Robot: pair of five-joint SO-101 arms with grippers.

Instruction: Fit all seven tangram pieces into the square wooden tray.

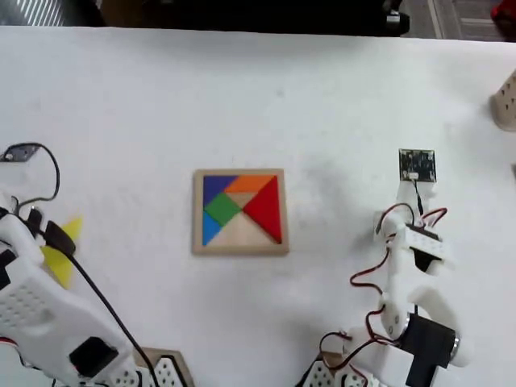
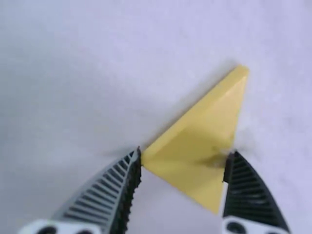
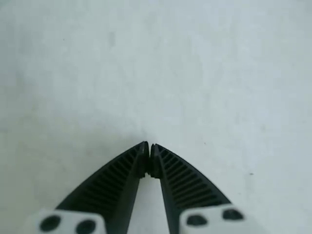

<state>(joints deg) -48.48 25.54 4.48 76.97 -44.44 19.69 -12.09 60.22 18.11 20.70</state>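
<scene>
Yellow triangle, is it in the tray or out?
Out. The yellow triangle sits between the left claw and its two fingers, well apart from the tray.

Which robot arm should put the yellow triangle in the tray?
Left. The left gripper grips the yellow triangle between its fingers. The right gripper is shut on nothing, over the white table.

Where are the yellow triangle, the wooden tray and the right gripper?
yellow triangle (image 2: 200, 146): left wrist view, middle of its face.
wooden tray (image 1: 197, 211): high view, left rim.
right gripper (image 3: 149, 158): right wrist view, between its fingertips.
</scene>
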